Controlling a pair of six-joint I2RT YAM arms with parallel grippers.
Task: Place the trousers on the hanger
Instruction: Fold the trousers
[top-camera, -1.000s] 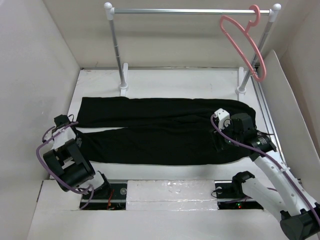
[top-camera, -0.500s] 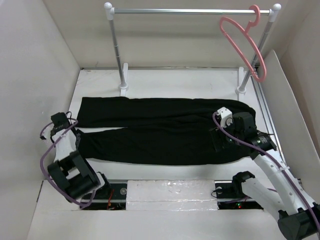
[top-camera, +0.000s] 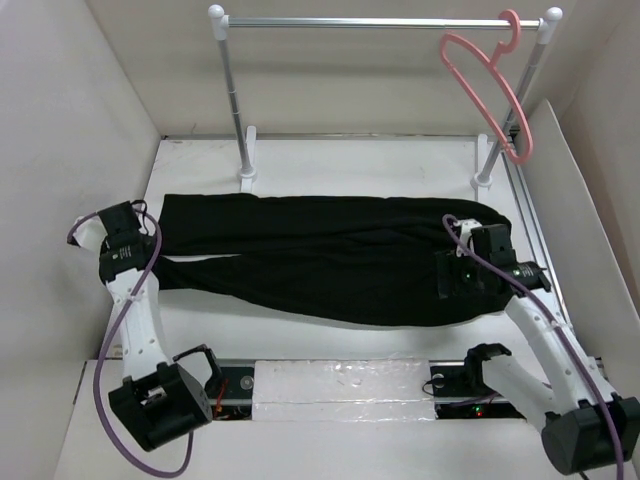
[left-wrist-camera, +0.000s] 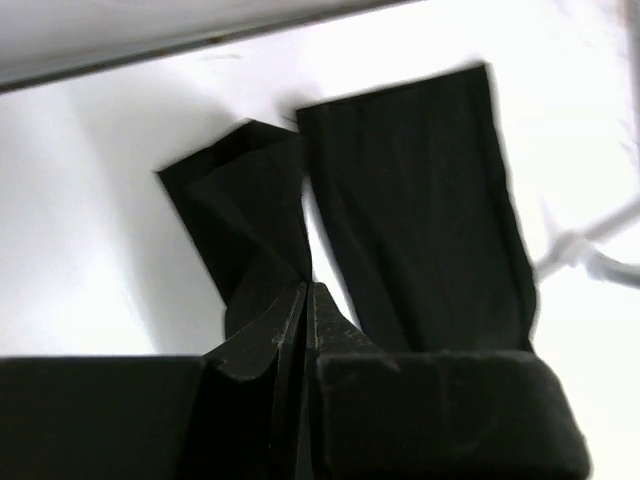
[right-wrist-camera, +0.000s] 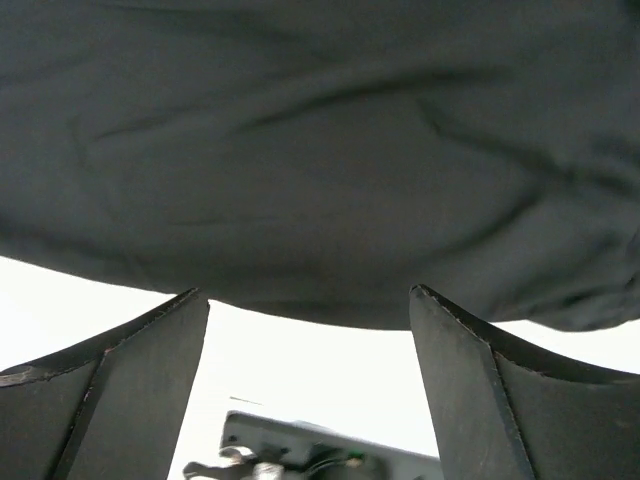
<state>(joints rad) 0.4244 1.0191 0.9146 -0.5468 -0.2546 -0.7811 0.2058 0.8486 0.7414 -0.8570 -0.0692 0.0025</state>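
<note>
Trousers (top-camera: 330, 260) lie flat across the table (top-camera: 330, 170), legs to the left, waist to the right. The left gripper (left-wrist-camera: 308, 290) is at the left end, fingers pressed fully together on the cuff of the near leg, fabric rising in a fold to their tips. Right gripper (right-wrist-camera: 303, 293) sits over the waist's near edge, fingers (right-wrist-camera: 140, 370) spread wide and gripping nothing, the fabric edge running across the gap; hanger (top-camera: 521, 152) hooked on the rail (top-camera: 380, 22), far right, well apart.
</note>
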